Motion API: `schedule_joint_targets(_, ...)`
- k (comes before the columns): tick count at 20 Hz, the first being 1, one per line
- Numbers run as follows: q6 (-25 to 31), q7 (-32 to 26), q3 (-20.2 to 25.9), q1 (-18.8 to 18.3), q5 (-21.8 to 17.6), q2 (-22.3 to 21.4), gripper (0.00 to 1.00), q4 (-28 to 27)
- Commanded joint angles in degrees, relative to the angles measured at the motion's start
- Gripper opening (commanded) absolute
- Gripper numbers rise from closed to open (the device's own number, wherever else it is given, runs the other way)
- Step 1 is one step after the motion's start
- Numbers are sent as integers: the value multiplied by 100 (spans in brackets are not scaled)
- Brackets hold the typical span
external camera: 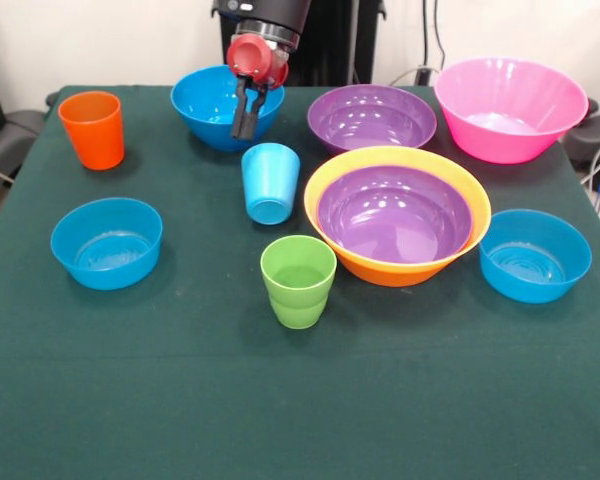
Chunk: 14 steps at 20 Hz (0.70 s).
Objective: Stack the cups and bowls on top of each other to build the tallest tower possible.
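Front view, near to far: green cup (298, 280) upright at centre of table (180, 400). Blue bowl (107, 242) on left, another blue bowl (535, 255) on right. Purple bowl (395, 215) sits nested in orange bowl (380, 262), no tower beyond that. Light blue cup (271, 182) just behind green one. Farther back: orange cup (92, 129), third blue bowl (205, 105), second purple bowl (371, 117), pink bowl (510, 108). Gripper (246, 128) hangs over third blue bowl, fingers narrow, nearly together, holding nothing.
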Motion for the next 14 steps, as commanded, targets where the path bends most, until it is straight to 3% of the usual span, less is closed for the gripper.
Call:
schedule_joint_targets(1, 361, 1479, 782, 59, 204, 135, 100, -557)
schedule_joint_targets(14, 508, 1774, 788, 226, 233, 165, 100, -665)
